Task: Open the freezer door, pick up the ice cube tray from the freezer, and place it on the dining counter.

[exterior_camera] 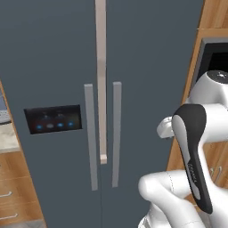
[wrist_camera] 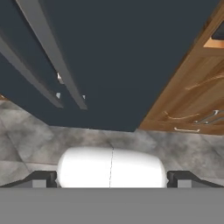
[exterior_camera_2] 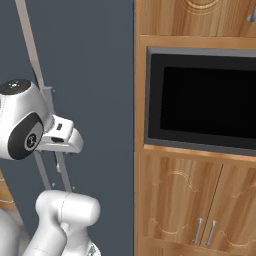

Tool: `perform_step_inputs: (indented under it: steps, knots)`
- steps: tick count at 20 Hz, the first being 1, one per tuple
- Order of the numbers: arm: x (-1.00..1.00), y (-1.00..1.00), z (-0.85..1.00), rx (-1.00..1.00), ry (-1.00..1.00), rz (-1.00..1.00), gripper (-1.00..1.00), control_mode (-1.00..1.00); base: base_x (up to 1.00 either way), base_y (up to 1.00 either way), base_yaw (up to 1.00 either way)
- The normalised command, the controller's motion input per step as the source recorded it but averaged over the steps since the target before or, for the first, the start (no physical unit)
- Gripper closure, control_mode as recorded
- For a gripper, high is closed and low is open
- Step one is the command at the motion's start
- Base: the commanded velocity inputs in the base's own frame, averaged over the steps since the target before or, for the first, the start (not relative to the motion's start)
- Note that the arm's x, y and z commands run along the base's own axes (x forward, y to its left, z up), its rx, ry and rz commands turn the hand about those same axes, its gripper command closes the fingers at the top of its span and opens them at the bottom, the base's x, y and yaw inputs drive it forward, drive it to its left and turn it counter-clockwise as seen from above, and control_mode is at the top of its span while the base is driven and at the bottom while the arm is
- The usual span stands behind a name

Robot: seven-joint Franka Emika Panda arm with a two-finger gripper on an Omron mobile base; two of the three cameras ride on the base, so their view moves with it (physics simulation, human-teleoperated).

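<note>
Both fridge doors stood shut in front of me. The freezer door (exterior_camera: 49, 133), dark slate-grey, took the left half in the left base view, its black panel (exterior_camera: 53, 119) showing four lights. Its grey bar handle (exterior_camera: 91, 136) ran upright just left of the centre seam, with the plain door's handle (exterior_camera: 116, 133) just right of it. A pale strip (exterior_camera: 101, 80) hung down the seam between the two handles.

My gripper (wrist_camera: 112, 179) pointed downward, toward the grey stone floor (wrist_camera: 39, 140) at the foot of the fridge. My fingertips (wrist_camera: 41, 179) sat far apart at the two bottom corners of the hand view, so the jaws were spread wide with nothing between them.

To the right of the fridge, wooden cabinetry (exterior_camera_2: 180, 200) framed a built-in oven with a black window (exterior_camera_2: 207, 102). Below it were two cabinet doors with silver handles (exterior_camera_2: 205, 231).

With the door closed, the freezer's inside and the ice cube tray were hidden from me.
</note>
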Motion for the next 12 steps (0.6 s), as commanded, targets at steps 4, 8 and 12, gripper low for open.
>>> perform_step_inputs:
  steps: [4,8,12]
  knots:
    - [0.00,0.00,0.00,0.00,0.00,0.00,-1.00,1.00,0.29,-0.13,0.02]
    - [0.00,0.00,0.00,0.00,0.00,0.00,-1.00,1.00,0.28,-0.16,0.01]
    - [0.00,0.00,0.00,0.00,0.00,0.00,-1.00,1.00,0.28,-0.18,0.00]
